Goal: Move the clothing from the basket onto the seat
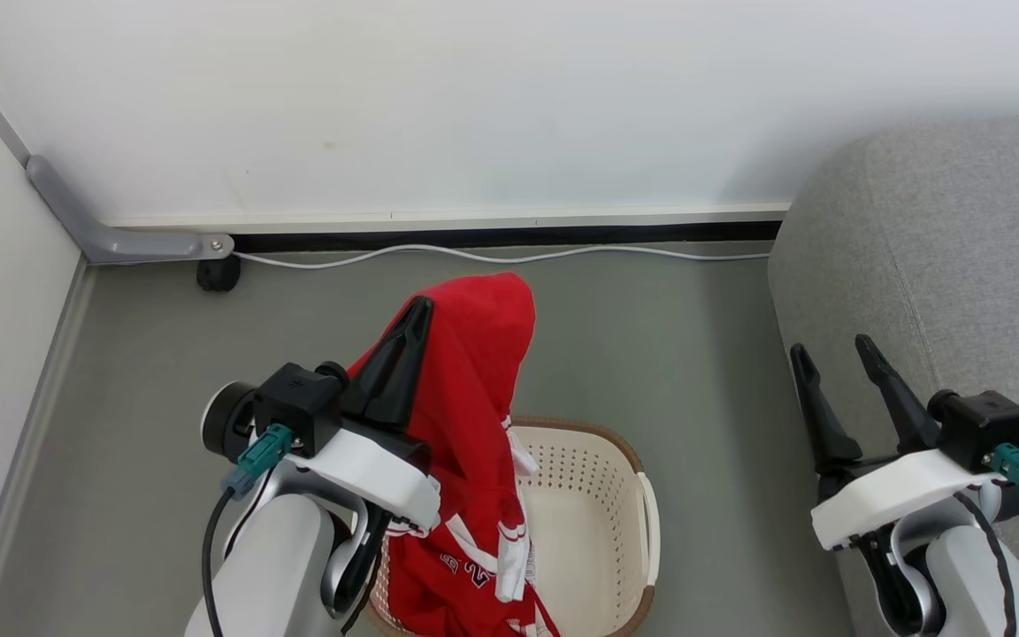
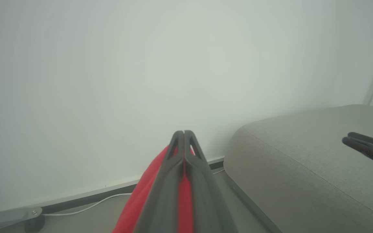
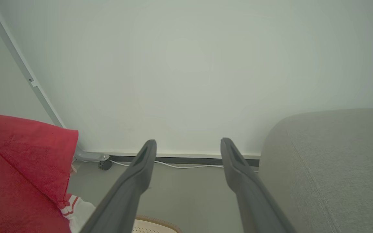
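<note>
The red clothing (image 1: 474, 416) with white stripes hangs from my left gripper (image 1: 421, 305), which is shut on it and holds it up above the cream basket (image 1: 602, 522); its lower end still reaches into the basket. In the left wrist view the shut left gripper (image 2: 184, 132) has red clothing (image 2: 147, 191) draped beside and between its fingers. My right gripper (image 1: 831, 347) stands open at the seat's left edge with nothing in it; its fingers are spread in the right wrist view (image 3: 188, 142). The grey seat (image 1: 961, 265) lies to the right of the basket.
A white wall with a dark skirting and a white cable (image 1: 492, 257) runs along the back. A grey bracket with a black caster (image 1: 218, 272) sits in the far left corner. Grey floor (image 1: 669, 354) separates basket, wall and seat.
</note>
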Motion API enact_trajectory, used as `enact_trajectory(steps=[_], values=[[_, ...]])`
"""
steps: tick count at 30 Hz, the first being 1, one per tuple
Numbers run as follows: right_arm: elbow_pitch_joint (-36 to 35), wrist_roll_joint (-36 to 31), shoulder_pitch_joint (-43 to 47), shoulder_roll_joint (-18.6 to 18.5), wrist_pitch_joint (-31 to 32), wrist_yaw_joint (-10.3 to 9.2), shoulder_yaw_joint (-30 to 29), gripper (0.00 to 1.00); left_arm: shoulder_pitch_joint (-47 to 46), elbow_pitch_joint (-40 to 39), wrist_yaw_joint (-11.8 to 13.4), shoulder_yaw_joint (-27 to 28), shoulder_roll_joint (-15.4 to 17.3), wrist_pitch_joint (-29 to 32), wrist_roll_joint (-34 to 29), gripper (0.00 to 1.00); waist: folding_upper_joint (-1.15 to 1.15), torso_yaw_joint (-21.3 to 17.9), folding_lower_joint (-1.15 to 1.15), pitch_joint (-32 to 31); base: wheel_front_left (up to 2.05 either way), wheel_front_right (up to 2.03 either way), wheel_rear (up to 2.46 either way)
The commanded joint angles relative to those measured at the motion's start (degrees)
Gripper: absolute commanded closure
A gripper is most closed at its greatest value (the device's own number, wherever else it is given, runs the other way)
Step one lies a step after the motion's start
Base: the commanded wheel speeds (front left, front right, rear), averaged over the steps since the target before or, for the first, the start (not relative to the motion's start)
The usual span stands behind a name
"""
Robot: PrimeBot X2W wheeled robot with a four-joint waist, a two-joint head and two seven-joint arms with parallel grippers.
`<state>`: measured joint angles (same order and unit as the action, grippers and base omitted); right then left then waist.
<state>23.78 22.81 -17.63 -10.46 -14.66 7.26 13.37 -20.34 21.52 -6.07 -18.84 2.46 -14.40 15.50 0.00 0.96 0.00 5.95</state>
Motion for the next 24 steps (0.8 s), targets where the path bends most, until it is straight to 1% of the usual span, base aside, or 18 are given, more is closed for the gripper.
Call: enact_trajectory(steps=[1, 6, 13, 19, 24], values=[[-0.75, -0.72, 0.61, 0.04, -0.34, 0.23, 0.74, 0.00, -1.20, -3.43, -0.46, 1.67, 0.44, -0.60, -0.82, 1.00, 0.00, 0.45, 0.00, -0.85, 0.00, 0.00, 0.00], [-0.08, -1.00, 1.75, 0.52, -0.34, 0.23, 0.47, 0.00, -3.77, -7.77, -0.98, -0.12, 0.44, -0.60, -1.82, 1.00, 0.00, 0.94, 0.00, -1.68, 0.00, 0.00, 0.00], [0.42, -1.22, 2.45, 1.05, -0.34, 0.23, 0.35, 0.00, -10.48, -13.21, -1.28, -2.55, 0.43, -0.60, -1.85, 1.00, 0.00, 1.41, 0.00, -1.58, 0.00, 0.00, 0.00], [0.62, -1.26, 2.11, 1.23, -0.34, 0.23, 1.00, 0.00, -14.43, -13.97, -1.34, -3.65, 0.43, -0.60, -1.21, 1.00, 0.00, 0.99, 0.00, -1.39, 0.00, 0.00, 0.00], [-2.44, -0.90, 1.00, 1.49, -0.34, 0.23, 2.73, 0.00, -15.21, -13.66, -1.29, -4.43, 0.43, -0.60, -0.22, 1.00, 0.00, 0.53, 0.00, -1.20, 0.00, 0.00, 0.00]])
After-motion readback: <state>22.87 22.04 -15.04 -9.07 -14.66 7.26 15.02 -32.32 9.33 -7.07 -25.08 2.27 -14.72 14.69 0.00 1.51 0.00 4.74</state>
